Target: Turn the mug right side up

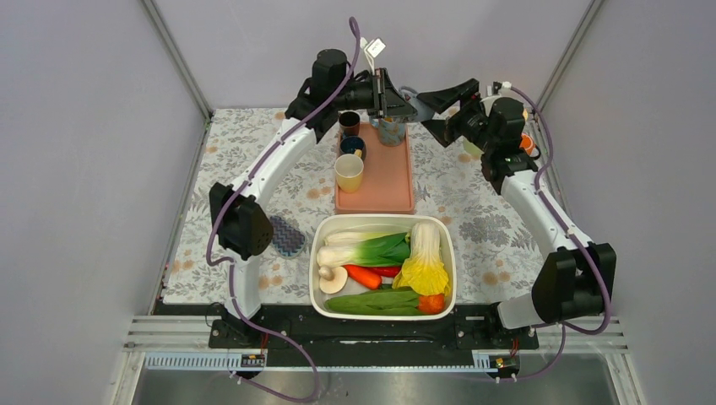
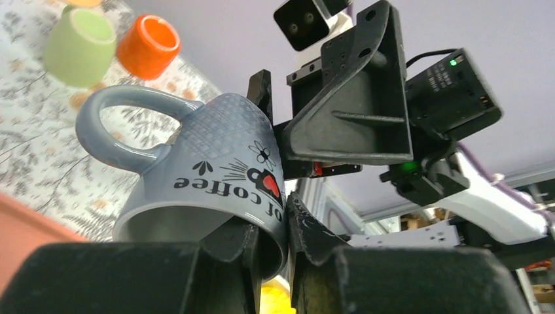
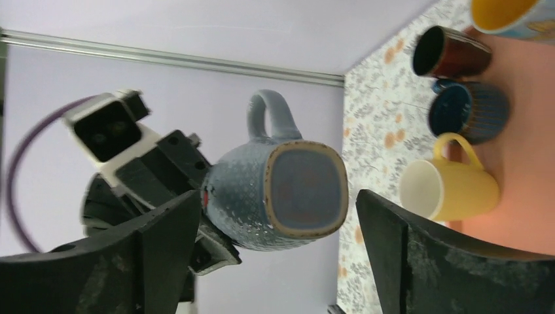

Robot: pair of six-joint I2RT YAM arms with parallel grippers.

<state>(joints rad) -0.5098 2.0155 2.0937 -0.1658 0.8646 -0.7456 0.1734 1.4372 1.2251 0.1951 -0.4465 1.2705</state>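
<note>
Grey mug (image 2: 209, 163) gripped by the left claw (image 2: 286, 219) over the far end of the pink tray (image 1: 397, 181).

The left claw is clamped on the mug's rim, with one finger seen inside the opening and one outside. The mug is held clear of the desk (image 1: 498, 228), and its lettering is seen upside down. Its base is turned toward the right claw (image 3: 278, 209), whose fingers are spread wide to either side and are not touching it.
</note>
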